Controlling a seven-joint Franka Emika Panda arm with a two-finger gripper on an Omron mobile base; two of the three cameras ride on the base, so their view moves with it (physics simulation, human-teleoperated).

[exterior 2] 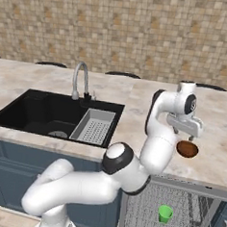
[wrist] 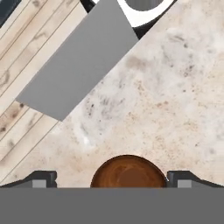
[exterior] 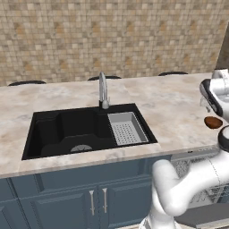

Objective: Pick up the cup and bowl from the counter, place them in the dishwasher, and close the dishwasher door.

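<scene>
Already the cup [exterior 2: 165, 213] stands in the dishwasher [exterior 2: 175, 212] rack; wide-open fingers [wrist: 128, 180] straddle the bowl [wrist: 128, 172].

Arm [exterior 2: 80, 187] – glossy white rounded links, dark grey joint caps, black band at wrist; flat white hand [exterior 2: 184, 124] – small dark fingertips [wrist: 43, 178].

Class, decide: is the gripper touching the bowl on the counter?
Apart. In the hand view the open gripper has a fingertip on either side of the bowl, with a strip of counter visible between the left one and its rim.

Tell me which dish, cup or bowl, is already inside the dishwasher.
The green cup, standing on the dishwasher rack. The reddish-brown bowl sits on the counter.
</scene>
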